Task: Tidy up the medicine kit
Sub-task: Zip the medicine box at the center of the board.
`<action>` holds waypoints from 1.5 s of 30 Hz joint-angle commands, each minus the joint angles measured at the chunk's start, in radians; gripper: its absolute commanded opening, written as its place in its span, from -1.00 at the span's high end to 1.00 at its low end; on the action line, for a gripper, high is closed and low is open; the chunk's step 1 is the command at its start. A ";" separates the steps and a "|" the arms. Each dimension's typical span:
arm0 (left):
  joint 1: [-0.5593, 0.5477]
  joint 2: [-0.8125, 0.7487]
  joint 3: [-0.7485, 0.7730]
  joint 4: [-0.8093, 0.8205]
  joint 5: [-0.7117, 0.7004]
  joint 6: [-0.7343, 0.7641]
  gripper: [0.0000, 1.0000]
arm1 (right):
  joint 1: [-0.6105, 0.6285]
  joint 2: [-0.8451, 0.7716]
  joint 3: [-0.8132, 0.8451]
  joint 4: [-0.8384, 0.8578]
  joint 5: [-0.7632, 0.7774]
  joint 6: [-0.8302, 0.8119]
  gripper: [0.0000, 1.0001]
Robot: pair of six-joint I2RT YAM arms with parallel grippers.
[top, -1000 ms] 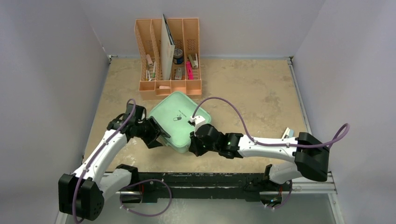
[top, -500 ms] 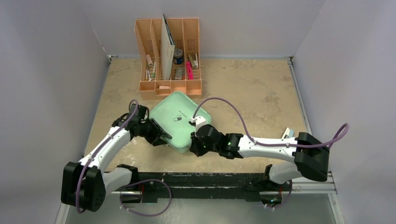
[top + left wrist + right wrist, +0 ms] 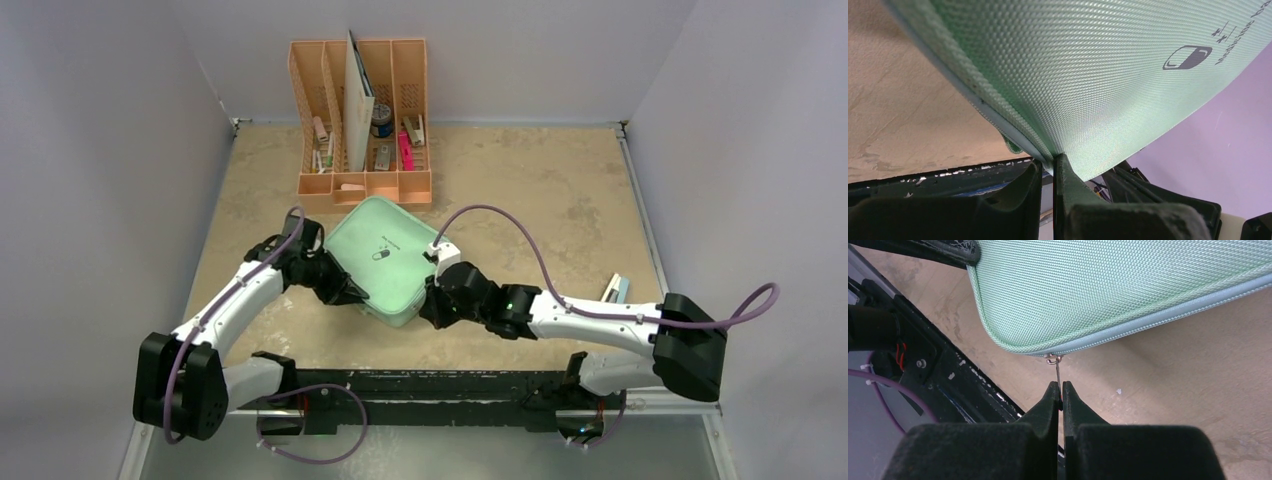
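The mint-green medicine kit (image 3: 385, 258) lies closed on the tan table, its pill logo (image 3: 381, 254) facing up. My left gripper (image 3: 352, 294) is shut on its near-left rim. In the left wrist view the two fingers pinch the zip seam (image 3: 1052, 162) under the kit's lid (image 3: 1098, 75). At the kit's near-right corner, my right gripper (image 3: 432, 306) is shut on the thin metal zipper pull (image 3: 1057, 372), which runs from the closed zip line down between the pads (image 3: 1059, 392). The kit (image 3: 1108, 290) fills the upper part of the right wrist view.
A peach slotted organizer (image 3: 360, 185) holding pens, a jar and a card stands right behind the kit. A small white and blue object (image 3: 615, 288) lies near the right edge. The black base rail (image 3: 450, 385) runs along the near edge.
My left gripper has slid in to the kit's near-left rim and shut on it. The right arm has shifted a little to the right with the zipper pull, and the kit has turned slightly.
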 commanded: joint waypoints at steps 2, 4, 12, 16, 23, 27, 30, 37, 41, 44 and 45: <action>0.017 0.024 -0.027 -0.102 -0.220 0.105 0.94 | -0.080 -0.057 -0.013 -0.109 0.090 -0.073 1.00; 0.018 0.024 -0.035 -0.106 -0.228 0.104 0.94 | -0.108 -0.066 -0.017 -0.112 0.085 -0.082 1.00; 0.018 0.041 -0.050 -0.102 -0.289 0.111 0.93 | -0.166 -0.088 -0.014 -0.135 0.052 -0.079 1.00; 0.018 0.056 -0.059 -0.096 -0.281 0.109 0.93 | -0.211 -0.087 -0.031 -0.113 0.081 -0.095 1.00; 0.017 0.040 -0.094 -0.091 -0.270 0.085 0.93 | -0.303 -0.023 0.051 -0.170 0.019 -0.150 1.00; 0.017 0.034 -0.100 -0.116 -0.309 0.085 0.93 | -0.377 -0.013 0.039 -0.159 -0.018 -0.164 1.00; 0.018 0.055 -0.079 -0.161 -0.341 0.061 0.94 | -0.452 -0.009 0.039 -0.129 -0.062 -0.181 1.00; 0.017 0.050 -0.043 -0.194 -0.391 0.072 0.94 | -0.568 0.100 0.153 -0.143 -0.192 -0.217 1.00; 0.017 0.041 -0.057 -0.188 -0.383 0.069 0.94 | -0.609 0.163 0.209 -0.147 -0.294 -0.233 1.00; 0.016 0.044 -0.075 -0.179 -0.378 0.065 0.94 | -0.627 0.179 0.221 -0.128 -0.321 -0.233 1.00; 0.015 0.045 -0.076 -0.177 -0.375 0.064 0.95 | -0.634 0.188 0.229 -0.125 -0.330 -0.237 1.00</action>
